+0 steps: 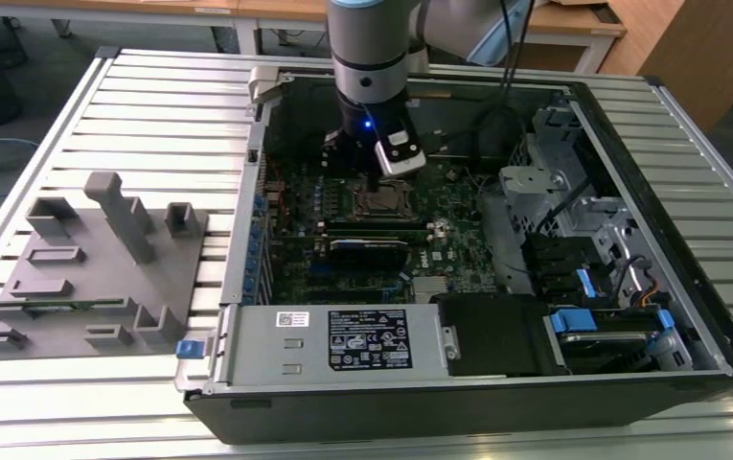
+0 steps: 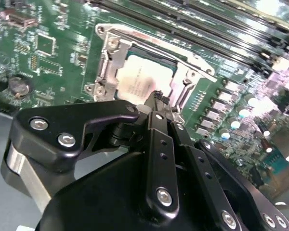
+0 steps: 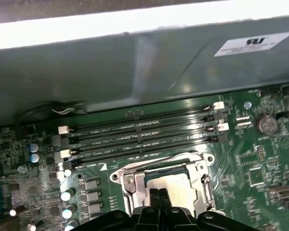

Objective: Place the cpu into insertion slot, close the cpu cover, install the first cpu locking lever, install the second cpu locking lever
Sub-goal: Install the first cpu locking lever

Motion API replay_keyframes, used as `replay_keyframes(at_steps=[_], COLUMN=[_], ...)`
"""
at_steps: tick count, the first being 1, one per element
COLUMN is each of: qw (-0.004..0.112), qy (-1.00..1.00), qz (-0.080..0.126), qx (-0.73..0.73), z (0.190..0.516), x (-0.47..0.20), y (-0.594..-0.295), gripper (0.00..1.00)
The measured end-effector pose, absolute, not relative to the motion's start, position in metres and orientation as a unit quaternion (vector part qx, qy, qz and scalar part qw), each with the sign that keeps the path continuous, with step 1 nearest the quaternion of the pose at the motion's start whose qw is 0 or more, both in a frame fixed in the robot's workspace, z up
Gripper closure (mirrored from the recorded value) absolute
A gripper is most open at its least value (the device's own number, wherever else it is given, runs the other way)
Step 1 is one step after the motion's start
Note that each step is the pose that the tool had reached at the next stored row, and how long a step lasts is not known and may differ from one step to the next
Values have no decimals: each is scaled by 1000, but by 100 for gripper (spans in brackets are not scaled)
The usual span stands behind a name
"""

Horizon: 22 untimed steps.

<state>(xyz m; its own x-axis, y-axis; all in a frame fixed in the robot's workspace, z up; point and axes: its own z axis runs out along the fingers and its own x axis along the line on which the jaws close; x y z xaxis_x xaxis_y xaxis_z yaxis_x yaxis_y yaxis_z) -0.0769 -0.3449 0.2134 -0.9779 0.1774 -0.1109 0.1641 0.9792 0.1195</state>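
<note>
The cpu point(image 2: 142, 79) lies flat in the motherboard's socket, its pale metallic top showing through the window of the cpu cover point(image 2: 107, 62). The cover, a dull-metal frame, lies down around the chip. In the first wrist view the cpu point(image 3: 172, 185) and cover point(image 3: 134, 185) sit just beyond my fingertips. A thin metal lever point(image 2: 156, 45) runs along one edge of the socket, and another bent rod point(image 2: 184, 91) lies beside my fingertips. My gripper point(image 2: 159, 96) is shut with nothing between its fingers, its tips right over the socket's edge. In the exterior view the gripper point(image 1: 366, 177) hangs over the socket point(image 1: 377, 199).
Rows of black memory slots point(image 3: 139, 134) run beside the socket, close to the case wall point(image 3: 135, 67). Drive cages and cables point(image 1: 571, 220) fill the exterior view's right of the case. A power supply point(image 1: 340, 340) sits at the front. A grey fixture block point(image 1: 85, 268) stands outside, on the exterior view's left.
</note>
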Motion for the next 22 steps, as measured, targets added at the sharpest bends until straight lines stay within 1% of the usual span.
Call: replay_keyframes(at_steps=[2,7,15,22], qw=[63,62,50,48], qy=[993,995,997,997], qz=[56,50,22,21], qx=[77,67,60,60], z=[213,213,213,213], x=[-77,-74,-71,-63], y=[-345,-345,-345,-345], gripper=[89,89,89,89])
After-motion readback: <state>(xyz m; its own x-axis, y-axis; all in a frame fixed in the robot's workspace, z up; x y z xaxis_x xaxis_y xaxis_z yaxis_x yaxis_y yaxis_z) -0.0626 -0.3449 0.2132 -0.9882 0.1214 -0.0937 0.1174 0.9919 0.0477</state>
